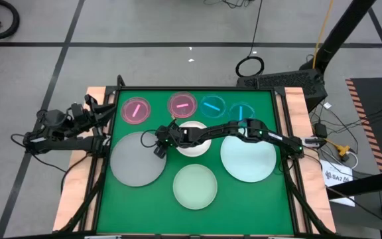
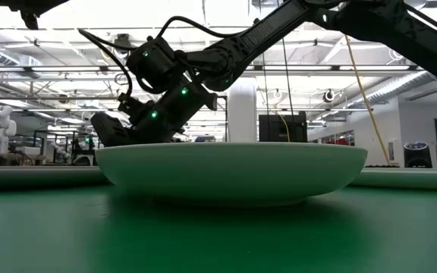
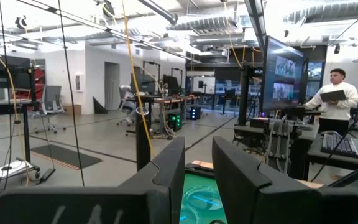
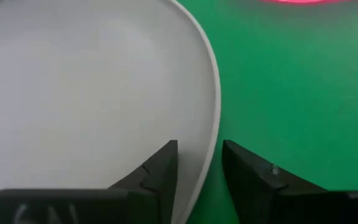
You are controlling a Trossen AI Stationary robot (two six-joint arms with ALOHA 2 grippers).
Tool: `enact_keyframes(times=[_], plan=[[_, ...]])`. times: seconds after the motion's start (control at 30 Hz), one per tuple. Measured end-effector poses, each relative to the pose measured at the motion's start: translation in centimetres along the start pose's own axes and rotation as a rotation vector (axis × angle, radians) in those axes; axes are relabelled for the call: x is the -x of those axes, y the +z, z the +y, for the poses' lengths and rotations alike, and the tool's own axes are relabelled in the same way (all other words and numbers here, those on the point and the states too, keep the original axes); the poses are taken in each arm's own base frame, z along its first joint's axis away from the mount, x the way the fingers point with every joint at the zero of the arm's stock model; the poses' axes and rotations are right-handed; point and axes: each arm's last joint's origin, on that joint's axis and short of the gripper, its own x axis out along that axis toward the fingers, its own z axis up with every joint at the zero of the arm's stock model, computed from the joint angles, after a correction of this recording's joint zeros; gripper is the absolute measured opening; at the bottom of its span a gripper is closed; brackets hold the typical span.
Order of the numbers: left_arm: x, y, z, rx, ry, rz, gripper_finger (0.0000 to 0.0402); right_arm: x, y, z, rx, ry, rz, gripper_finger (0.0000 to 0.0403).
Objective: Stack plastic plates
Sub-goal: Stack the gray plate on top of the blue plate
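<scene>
Eight plates lie flat on the green mat: two pink (image 1: 136,110) (image 1: 182,105) and two blue (image 1: 213,106) (image 1: 243,111) along the far side, grey (image 1: 132,160) at the left, white (image 1: 194,145) in the middle under the right arm, pale green (image 1: 195,186) near, pale mint (image 1: 248,159) at the right. My right gripper (image 1: 159,143) (image 4: 199,165) is low and open at the grey plate's right rim (image 4: 215,118), with one finger over the plate and one over the mat. In the low view it (image 2: 124,129) sits behind the pale green plate (image 2: 231,171). My left gripper (image 3: 199,180) waits open off the table's left edge.
The right arm (image 1: 244,129) stretches from the table's right side across the white plate. Wooden borders (image 1: 290,106) frame the mat. Bare green mat (image 1: 257,206) shows at the near right corner. A person (image 3: 335,99) stands at a desk in the room beyond.
</scene>
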Motion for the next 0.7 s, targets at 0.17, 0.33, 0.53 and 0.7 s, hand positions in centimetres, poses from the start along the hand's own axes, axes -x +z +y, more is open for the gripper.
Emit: enact_keyframes(times=[0.17,0.33,0.53,0.7], plan=[[0.0,0.0,0.0,0.001,0.000,0.000,0.0088,0.0,0.1,0.0,-0.012,0.003,-0.011,0.0077],[0.0,0.0,0.0,0.003,0.000,-0.001,0.0088,-0.1,0.3,0.1,-0.063,0.039,-0.032,0.0034],[0.0,0.0,0.0,0.004,0.000,-0.002,0.0088,0.0,1.0,0.5,-0.149,0.099,-0.087,0.0007],[0.0,0.0,0.0,0.006,0.000,-0.001,0.0088,0.1,1.6,0.7,-0.211,0.143,-0.138,0.0004]])
